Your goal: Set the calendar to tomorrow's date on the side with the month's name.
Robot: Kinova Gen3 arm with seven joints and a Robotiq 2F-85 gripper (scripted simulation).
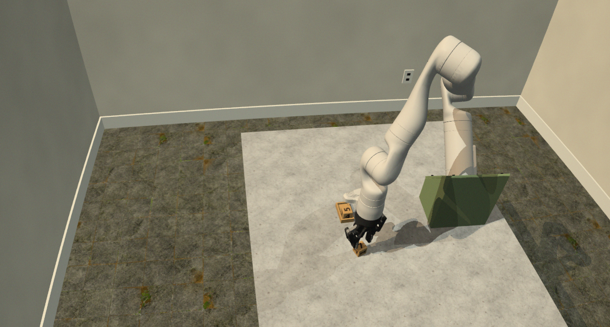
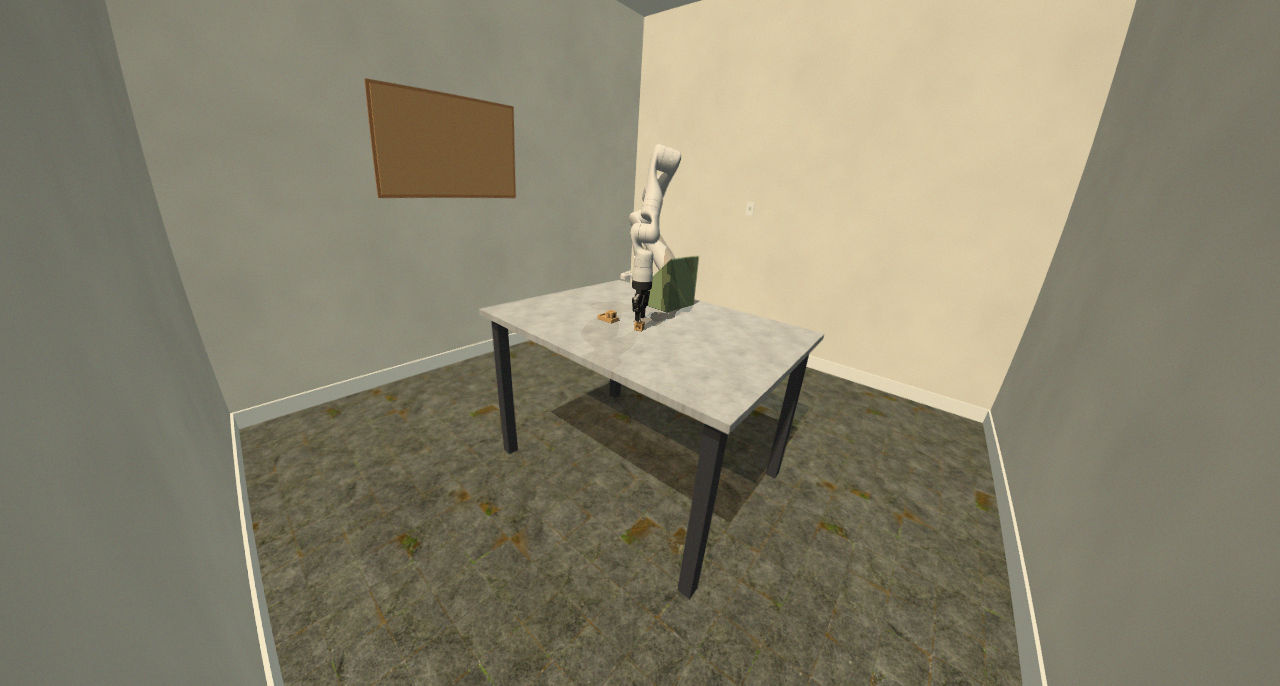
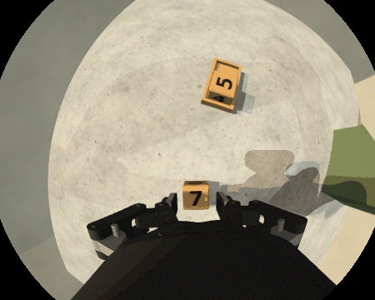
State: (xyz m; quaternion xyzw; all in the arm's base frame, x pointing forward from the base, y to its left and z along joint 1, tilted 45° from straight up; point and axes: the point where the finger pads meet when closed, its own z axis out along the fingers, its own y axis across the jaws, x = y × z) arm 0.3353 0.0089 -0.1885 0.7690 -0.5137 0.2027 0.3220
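Fig. Single-arm calendar task, seen from the room; task at an early-to-middle stage.

The gripper (image 1: 357,241) pointed straight down at the table (image 1: 298,175), its fingers half spread on either side of the loose cube (image 1: 360,249). In the wrist view the fingertips flanked that cube's side faces closely, and no firm pinch was evident. The gripper was judged to be straddling the cube, not clamping it. The cube rested on the table top and showed a 7 on its upper face.

The tray (image 1: 338,212) lay flat on the table at about 11 o'clock from the loose cube, near it but apart. It held the second cube (image 1: 347,208), which showed a 5 on top. The slot beside that cube appeared vacant. The side carrying the month's name could not be read, so neither today's date nor tomorrow's could be confirmed.

A green panel (image 1: 462,199) stood at about 2 o'clock from the gripper, well apart from both cubes.

Done, as judged: one cube was out of the tray and within the fingers' reach, and the tray was flat.

Left, as judged:
- close on the loose cube
- turn it to the needed digit, upright
- seat it flat beside the other cube
- check that cube's digit
- release and let everything settle
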